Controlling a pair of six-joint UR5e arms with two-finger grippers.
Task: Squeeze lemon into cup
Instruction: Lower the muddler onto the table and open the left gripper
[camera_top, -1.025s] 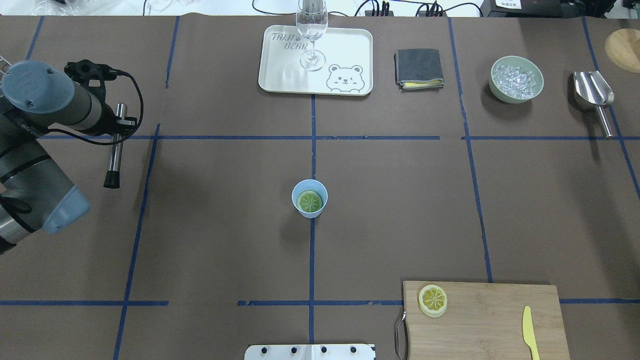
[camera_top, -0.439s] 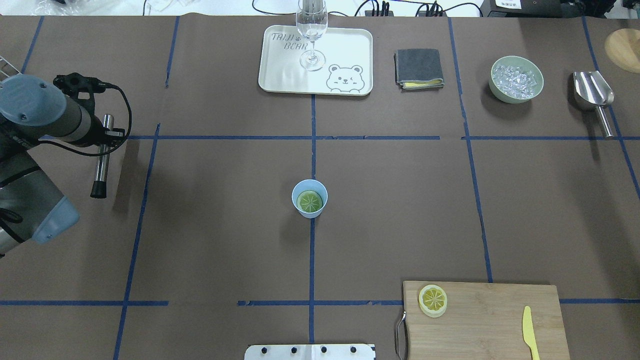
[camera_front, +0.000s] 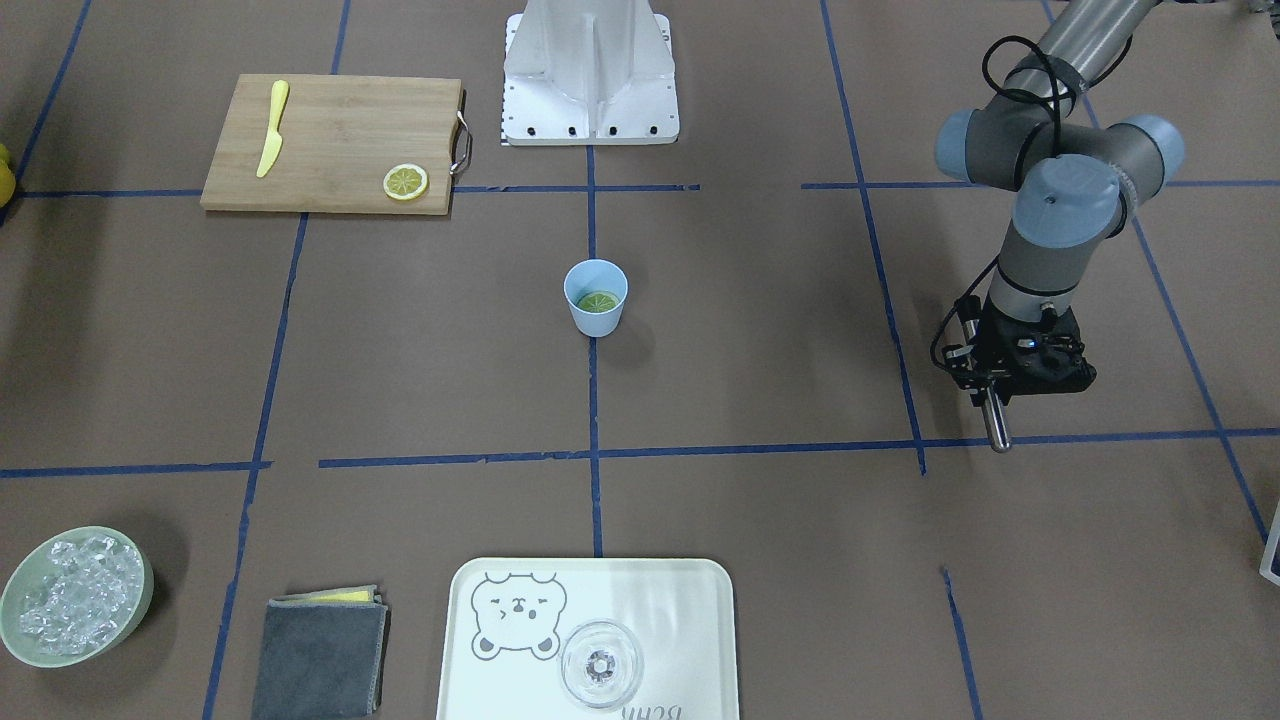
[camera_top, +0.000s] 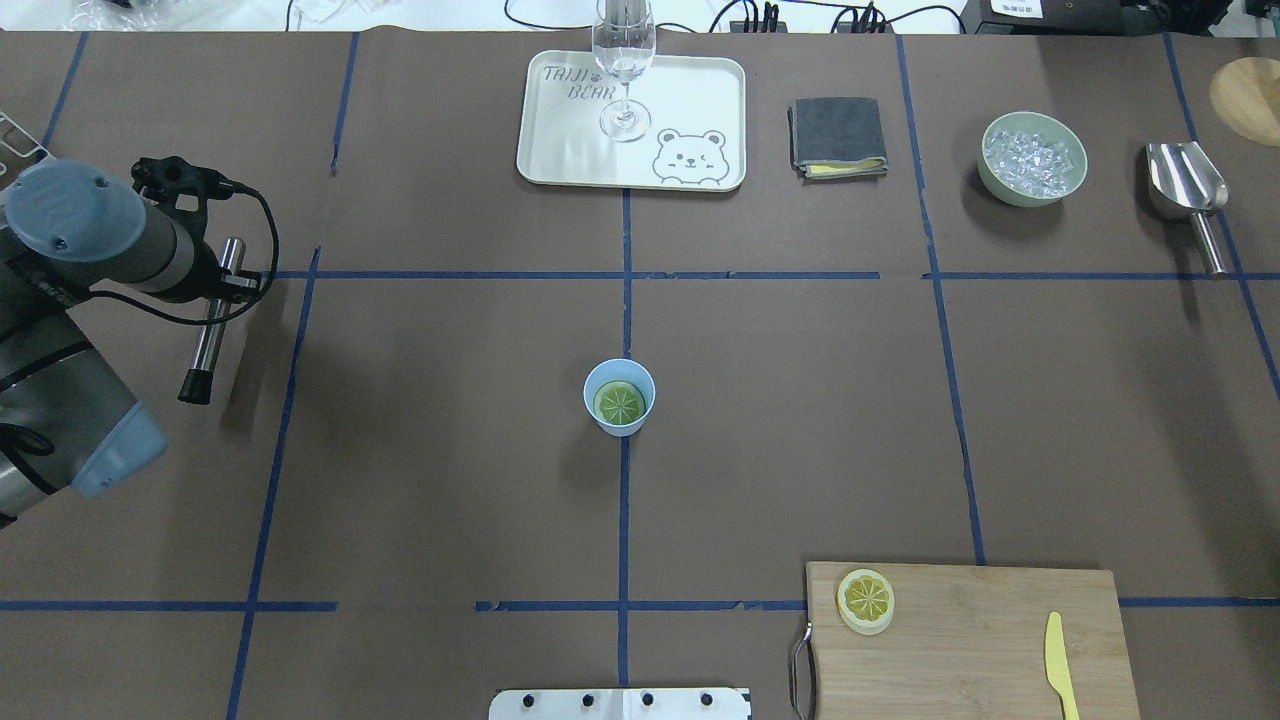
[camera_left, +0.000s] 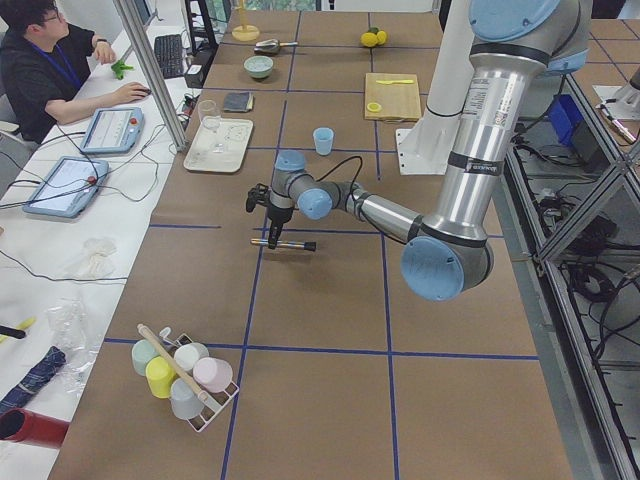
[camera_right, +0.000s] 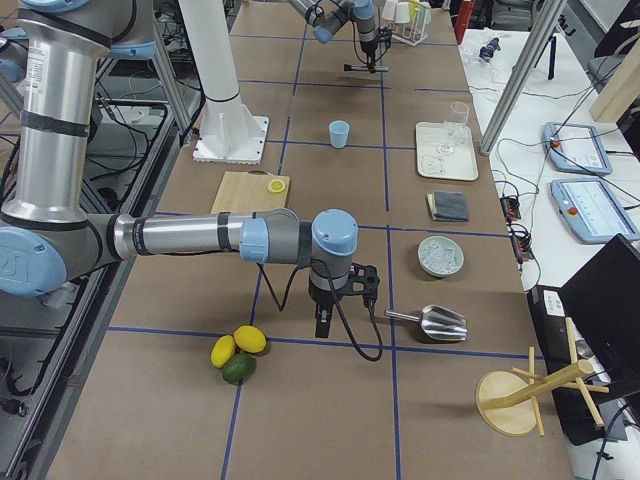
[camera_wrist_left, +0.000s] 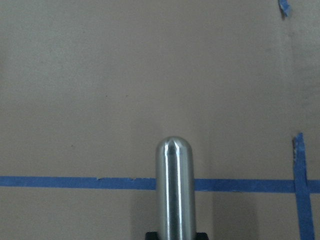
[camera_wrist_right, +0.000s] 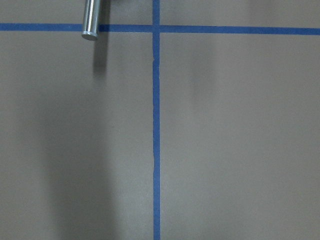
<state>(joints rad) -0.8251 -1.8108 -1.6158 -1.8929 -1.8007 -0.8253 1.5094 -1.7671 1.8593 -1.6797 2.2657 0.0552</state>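
Observation:
The light-blue cup (camera_top: 619, 421) stands at the table's middle with a lemon slice (camera_top: 619, 403) lying flat inside it; both also show in the front-facing view, cup (camera_front: 595, 318) and slice (camera_front: 600, 300). A second lemon slice (camera_top: 865, 598) lies on the wooden cutting board (camera_top: 980, 640). My left gripper (camera_top: 228, 283) is far left of the cup and shut on a steel rod with a black tip (camera_top: 205, 340), held level above the table. My right gripper (camera_right: 322, 322) is empty; it shows only in the exterior right view, so I cannot tell whether it is open or shut.
A yellow plastic knife (camera_top: 1060, 665) lies on the board. At the far edge are a tray (camera_top: 690, 100) with a clear glass (camera_top: 624, 60), a grey cloth (camera_top: 838, 137), a green bowl of ice (camera_top: 1033, 200) and a steel scoop (camera_top: 1185, 180).
My left gripper has moved left and a little nearer with the rod, then slightly back right; the rod now tilts a bit. Cup and slices have not moved.

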